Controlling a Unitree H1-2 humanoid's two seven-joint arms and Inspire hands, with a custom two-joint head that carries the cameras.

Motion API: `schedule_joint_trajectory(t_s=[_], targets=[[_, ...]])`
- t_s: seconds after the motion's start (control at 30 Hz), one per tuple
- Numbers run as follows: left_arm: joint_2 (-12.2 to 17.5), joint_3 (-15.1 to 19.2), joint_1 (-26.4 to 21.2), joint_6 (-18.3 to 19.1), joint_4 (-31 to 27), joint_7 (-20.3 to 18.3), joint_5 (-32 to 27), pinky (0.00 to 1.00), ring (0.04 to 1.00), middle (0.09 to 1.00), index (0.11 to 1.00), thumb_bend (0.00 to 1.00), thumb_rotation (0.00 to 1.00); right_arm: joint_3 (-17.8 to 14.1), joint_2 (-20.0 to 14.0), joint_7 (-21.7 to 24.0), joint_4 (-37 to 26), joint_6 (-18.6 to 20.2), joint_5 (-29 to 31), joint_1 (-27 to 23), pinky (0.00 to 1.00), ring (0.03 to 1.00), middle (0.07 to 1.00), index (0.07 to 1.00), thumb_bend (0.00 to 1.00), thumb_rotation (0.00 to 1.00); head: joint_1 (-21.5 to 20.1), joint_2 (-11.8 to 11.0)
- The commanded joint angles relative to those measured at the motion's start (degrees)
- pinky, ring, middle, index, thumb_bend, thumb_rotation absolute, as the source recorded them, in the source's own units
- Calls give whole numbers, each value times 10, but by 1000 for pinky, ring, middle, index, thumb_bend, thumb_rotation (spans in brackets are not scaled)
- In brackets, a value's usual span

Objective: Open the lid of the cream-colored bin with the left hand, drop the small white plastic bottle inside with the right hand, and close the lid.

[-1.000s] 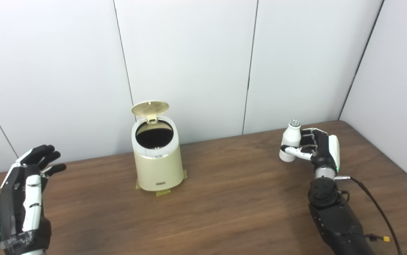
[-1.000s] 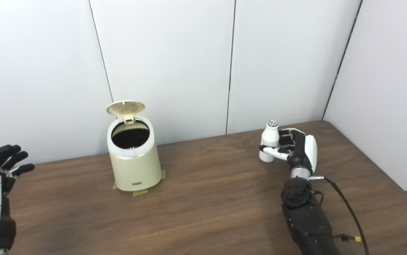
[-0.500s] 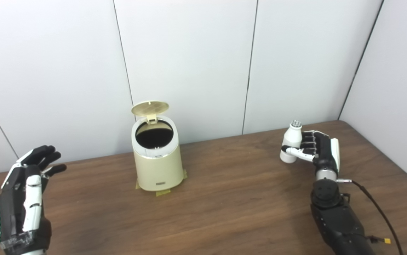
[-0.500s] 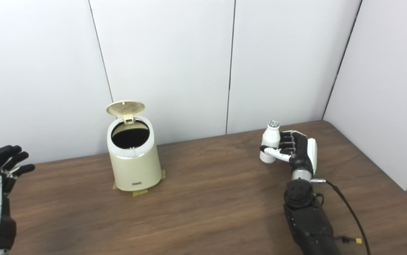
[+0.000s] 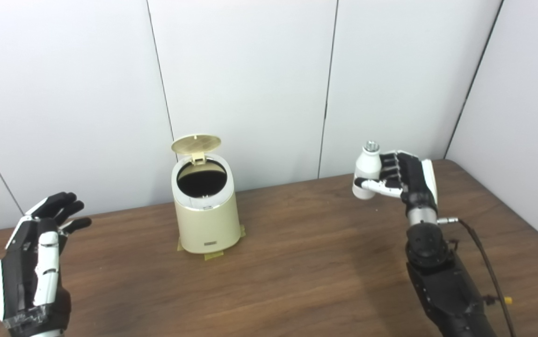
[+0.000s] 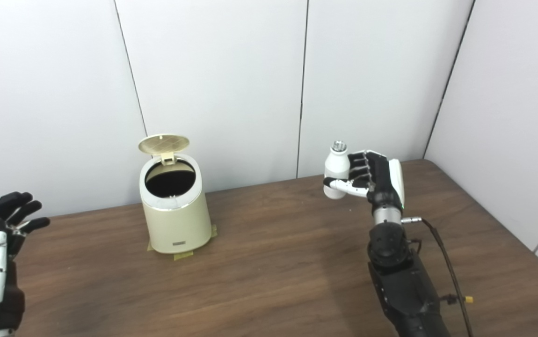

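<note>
Right robot hand (image 5: pixel 407 180) holds white bottle (image 5: pixel 366 171) upright above table (image 5: pixel 297 262); left robot hand (image 5: pixel 35 271) spread, empty; bin (image 5: pixel 206 210) lid (image 5: pixel 196 143) raised.

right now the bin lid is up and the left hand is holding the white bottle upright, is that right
Not quite: the right hand holds the white bottle upright, as the left eye view shows. The left hand is open and empty. The bin lid is indeed up.
</note>
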Motion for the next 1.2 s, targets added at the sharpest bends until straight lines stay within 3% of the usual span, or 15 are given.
schedule_joint_trajectory(t_s=[0.0, 0.13, 0.17, 0.27, 0.33, 0.47, 0.63, 0.8, 1.0, 1.17], targets=[[-1, -4, -17, -15, -12, -1, 6, 643, 745, 758, 729, 249, 545, 0, -11, 14, -36, -5, -5, -20, 354, 426, 500, 494, 518, 0, 0, 1], [-5, -5, -18, -2, -18, 3, 5, 638, 738, 753, 725, 260, 538, 15, 5, 34, -106, 42, -25, -27, 370, 454, 513, 466, 518, 0, 3, 0], [-6, -5, -18, -1, -18, 3, 5, 636, 738, 752, 723, 258, 536, 20, 7, 38, -117, 48, -31, -29, 433, 516, 529, 461, 520, 0, 4, -1], [-9, -6, -19, -1, -18, 4, 5, 637, 738, 751, 720, 256, 530, 29, 11, 52, -138, 56, -36, -31, 401, 475, 507, 471, 526, 0, 6, -3], [-12, -6, -20, -3, -18, 6, 8, 635, 734, 747, 717, 260, 518, 33, 16, 68, -154, 56, -29, -33, 457, 516, 521, 458, 525, 0, 8, -3], [-14, -7, -20, -9, -15, 6, 15, 626, 727, 744, 716, 258, 507, 34, 34, 95, -182, 63, -7, -40, 364, 422, 490, 476, 528, 0, 14, -3], [-19, -10, -19, -13, -8, 10, 29, 638, 733, 747, 724, 249, 536, 42, 61, 118, -216, 88, -2, -51, 355, 413, 484, 478, 528, 0, 25, -5], [-22, -15, -18, -22, 6, 15, 43, 657, 755, 763, 734, 242, 564, 52, 79, 121, -209, 58, -7, -62, 326, 394, 469, 491, 529, 0, 51, -12], [-27, -19, -18, -44, 27, 19, 58, 639, 740, 752, 731, 244, 490, 52, 103, 121, -186, 26, 14, -74, 342, 424, 482, 498, 520, 0, 80, -16], [-29, -24, -18, -62, 43, 19, 63, 647, 745, 756, 736, 236, 485, 61, 118, 132, -178, 14, 27, -81, 332, 427, 480, 501, 520, 0, 101, -16]])
